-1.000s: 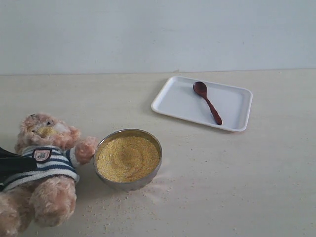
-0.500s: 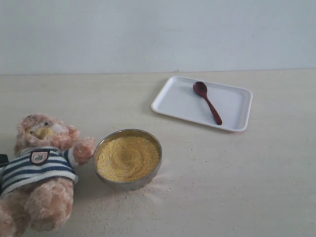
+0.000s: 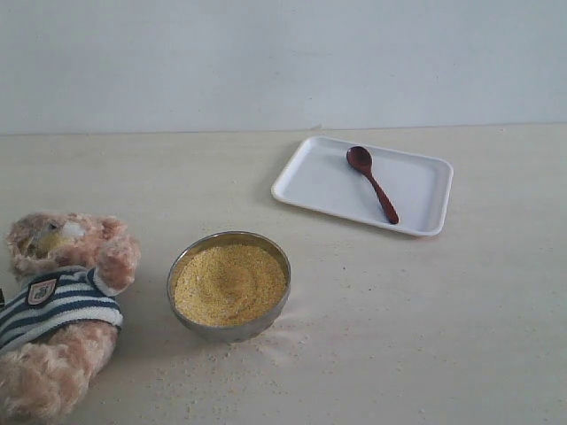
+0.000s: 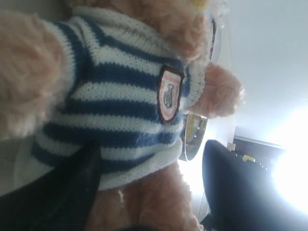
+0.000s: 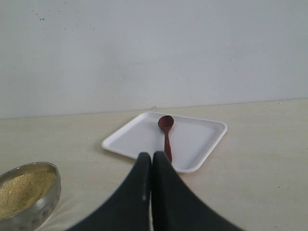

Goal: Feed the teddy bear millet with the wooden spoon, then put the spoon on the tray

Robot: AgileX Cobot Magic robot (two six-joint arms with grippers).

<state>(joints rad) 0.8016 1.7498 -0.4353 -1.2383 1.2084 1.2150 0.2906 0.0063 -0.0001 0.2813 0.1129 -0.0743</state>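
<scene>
The teddy bear lies tipped back at the exterior view's left edge, left of the steel bowl heaped with millet. It fills the left wrist view, its striped shirt between the spread fingers of my left gripper. One finger overlaps the shirt. The other stands apart from the bear, with light showing between. This gripper is open. The wooden spoon lies on the white tray. My right gripper is shut and empty, short of the tray and spoon.
Loose millet grains are scattered on the beige table in front of the bowl. A plain pale wall rises behind the table. The bowl's rim shows low in the right wrist view.
The bear has slid left and tipped back, its head and raised arm now farther from the bowl. The dark left gripper at the exterior view's left edge has withdrawn almost out of sight.
</scene>
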